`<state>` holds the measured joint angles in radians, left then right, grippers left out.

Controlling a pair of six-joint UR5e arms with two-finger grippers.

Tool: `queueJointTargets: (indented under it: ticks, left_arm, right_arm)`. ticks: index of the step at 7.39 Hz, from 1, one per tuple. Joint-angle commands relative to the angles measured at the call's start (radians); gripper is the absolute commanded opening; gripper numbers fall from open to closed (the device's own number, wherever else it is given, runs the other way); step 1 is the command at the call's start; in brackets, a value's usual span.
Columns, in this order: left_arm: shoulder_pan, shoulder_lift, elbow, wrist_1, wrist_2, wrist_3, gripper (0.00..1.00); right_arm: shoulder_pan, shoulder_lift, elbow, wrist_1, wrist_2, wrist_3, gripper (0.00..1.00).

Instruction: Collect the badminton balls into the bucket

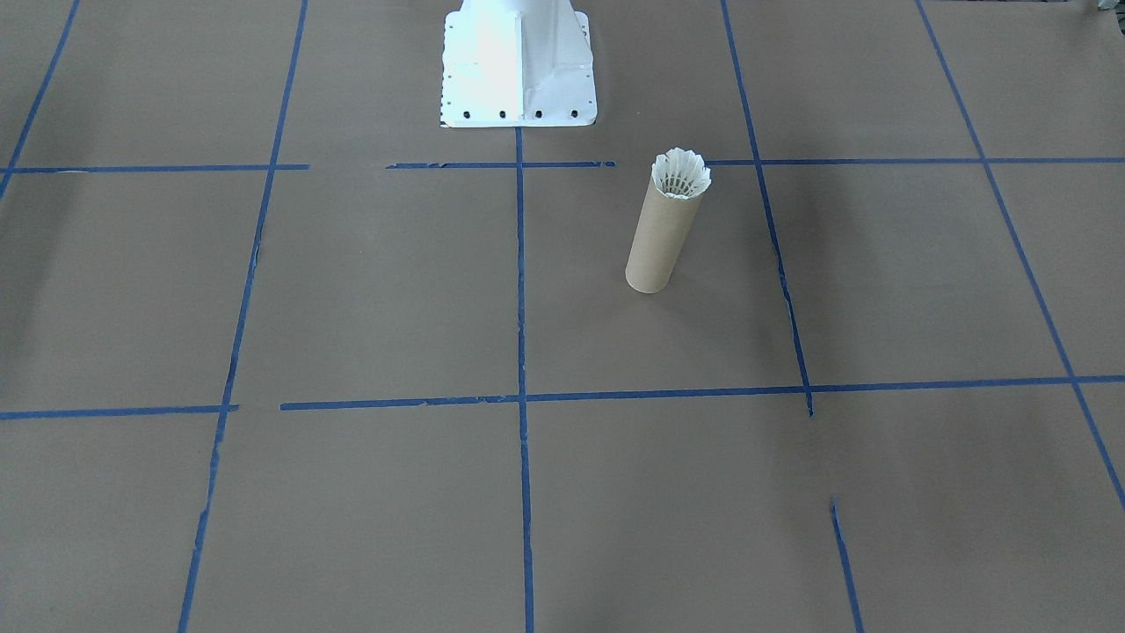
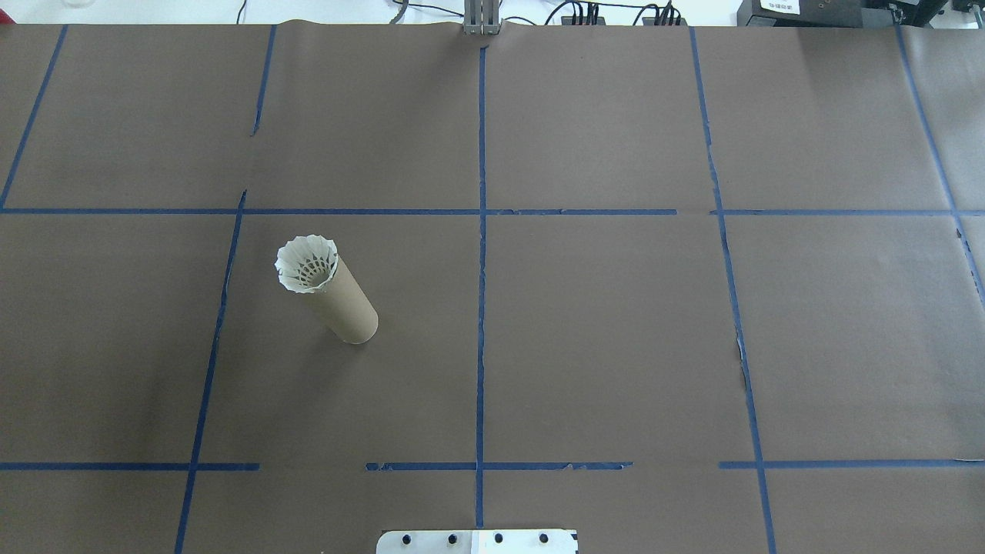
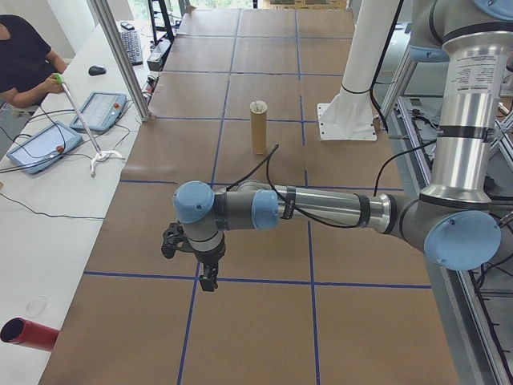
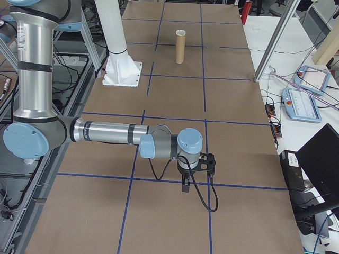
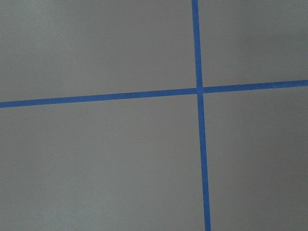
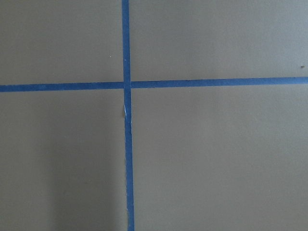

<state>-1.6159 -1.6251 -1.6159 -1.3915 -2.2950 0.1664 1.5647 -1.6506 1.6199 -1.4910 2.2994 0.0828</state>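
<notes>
The bucket (image 1: 661, 237) is a brown cardboard tube standing upright on the brown paper, left of the centre line in the overhead view (image 2: 346, 304). The white badminton ball (image 1: 681, 173) sits feathers-up in its mouth (image 2: 307, 263). My left gripper (image 3: 208, 281) hangs over a tape line at the table's near end in the exterior left view, far from the bucket (image 3: 258, 132). My right gripper (image 4: 184, 185) hangs the same way at the opposite end, far from the bucket (image 4: 180, 48). I cannot tell whether either is open or shut. Both wrist views show only paper and blue tape.
The white metal base (image 1: 518, 70) with bolt holes stands at the robot's side of the table (image 2: 477, 542). A person (image 3: 24, 56) sits at a side table with tablets (image 3: 40, 148). A red cylinder (image 3: 28, 333) lies on that side table.
</notes>
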Motion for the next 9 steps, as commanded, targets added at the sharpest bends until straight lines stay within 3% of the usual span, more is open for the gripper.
queueJointTargets:
  ticks: [1, 5, 9]
  left_arm:
    - [-0.001, 0.01, 0.013, 0.0, -0.009, -0.002, 1.0]
    - [0.001, 0.008, 0.066, -0.049, -0.017, -0.071, 1.0]
    - [0.001, 0.008, 0.06, -0.063, -0.017, -0.137, 1.0]
  right_arm:
    - [0.0, 0.0, 0.0, 0.0, 0.0, 0.0, 1.0]
    - [0.0, 0.0, -0.001, 0.0, 0.0, 0.0, 1.0]
    - [0.0, 0.0, -0.001, 0.0, 0.0, 0.0, 1.0]
